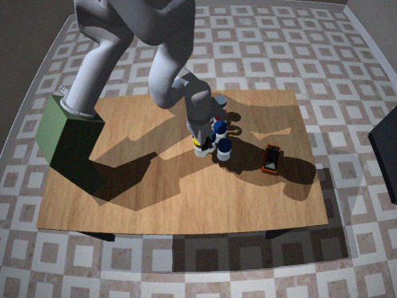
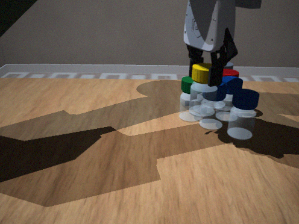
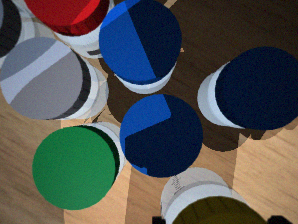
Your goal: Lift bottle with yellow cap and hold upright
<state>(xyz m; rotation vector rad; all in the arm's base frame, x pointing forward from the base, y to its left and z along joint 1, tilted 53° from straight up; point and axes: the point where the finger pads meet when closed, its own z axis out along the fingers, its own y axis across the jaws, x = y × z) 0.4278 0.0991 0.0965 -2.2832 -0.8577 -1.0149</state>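
Observation:
My gripper [image 2: 204, 73] is shut on the yellow cap of a clear bottle [image 2: 201, 88] and holds it upright, a little above the wooden table. It also shows in the top view [image 1: 201, 145] and at the bottom edge of the wrist view [image 3: 215, 207]. Around it stand a green-capped bottle [image 2: 187, 97], three blue-capped bottles [image 2: 244, 112] [image 3: 161, 135] [image 3: 140, 40], a red-capped bottle [image 2: 230, 73] and two grey-capped bottles [image 3: 42, 77], all upright.
An orange and black device [image 1: 271, 159] lies flat on the table to the right of the bottles. The arm's green base block [image 1: 66, 138] stands at the table's left side. A dark object [image 1: 386, 148] sits at the right edge.

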